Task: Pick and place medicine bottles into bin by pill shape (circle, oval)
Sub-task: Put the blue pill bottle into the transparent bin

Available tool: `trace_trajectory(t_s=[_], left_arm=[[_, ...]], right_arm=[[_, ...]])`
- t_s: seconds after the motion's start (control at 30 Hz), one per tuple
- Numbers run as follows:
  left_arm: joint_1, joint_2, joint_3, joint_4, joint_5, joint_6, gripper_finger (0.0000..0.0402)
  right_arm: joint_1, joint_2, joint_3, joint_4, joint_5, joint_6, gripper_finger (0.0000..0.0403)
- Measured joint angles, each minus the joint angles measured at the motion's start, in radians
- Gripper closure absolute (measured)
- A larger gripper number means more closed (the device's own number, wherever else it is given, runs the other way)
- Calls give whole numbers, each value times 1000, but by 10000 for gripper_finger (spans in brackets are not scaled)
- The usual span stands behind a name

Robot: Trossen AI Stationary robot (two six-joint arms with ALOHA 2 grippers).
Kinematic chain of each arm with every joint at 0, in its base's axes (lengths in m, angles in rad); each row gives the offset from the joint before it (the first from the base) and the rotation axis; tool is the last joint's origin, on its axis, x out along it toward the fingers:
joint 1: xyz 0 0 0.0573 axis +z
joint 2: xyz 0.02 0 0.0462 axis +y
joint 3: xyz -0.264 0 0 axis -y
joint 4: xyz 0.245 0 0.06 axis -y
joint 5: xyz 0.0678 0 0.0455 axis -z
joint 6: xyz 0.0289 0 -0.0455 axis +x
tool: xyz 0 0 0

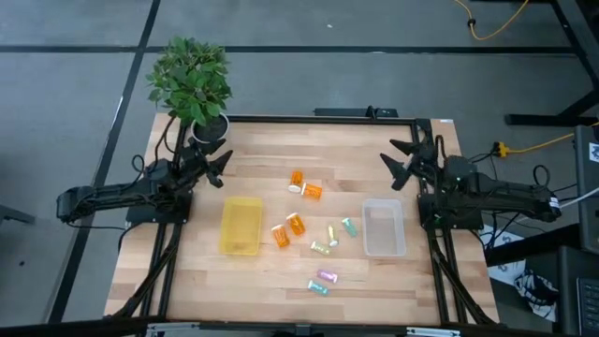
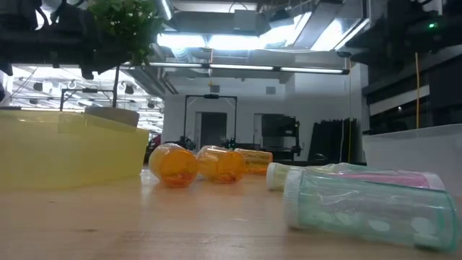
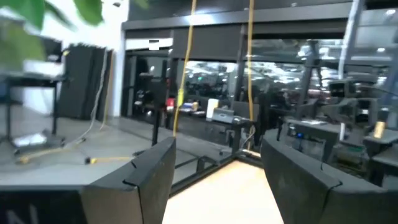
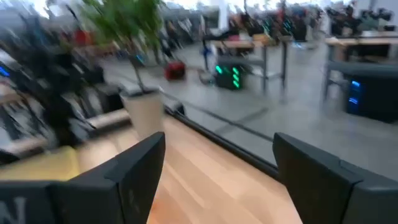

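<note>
I see both hands spread, left hand and right hand (empty), well apart from the medicine bottles.

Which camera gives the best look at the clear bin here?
The high view: the whole clear bin shows, empty, near the right gripper. The low view catches only one wall. Neither wrist view shows it.

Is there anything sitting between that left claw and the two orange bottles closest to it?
Nothing visible. In the high view the left gripper hangs open near the table's back-left corner, and only bare wood lies between it and the two orange bottles. The yellow bin sits nearer the front, off that line. The plant stands behind the gripper.
</note>
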Motion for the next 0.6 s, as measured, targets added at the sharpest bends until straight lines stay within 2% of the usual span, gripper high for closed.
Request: trace_trajectory(t_s=[0.07,0.27,0.37,0.47,0.53,0.6], left_arm=[[0,20,0,3,-37,-41,172],[0,63,0,100,-42,-55,172],[0,84,0,116,-62,-53,172],[0,108,0,116,-69,-53,172],[0,134,0,116,-40,-53,172],[-1,165,0,116,7,-53,173]], right_arm=[[-19,43,35,-9,-1,-15,102],[-65,147,143,-12,-26,-98,102],[-84,197,190,-15,-117,-116,102],[-98,252,231,-48,-254,-86,102],[-102,295,246,-87,-334,-68,102],[-102,346,247,-97,-361,-71,102]])
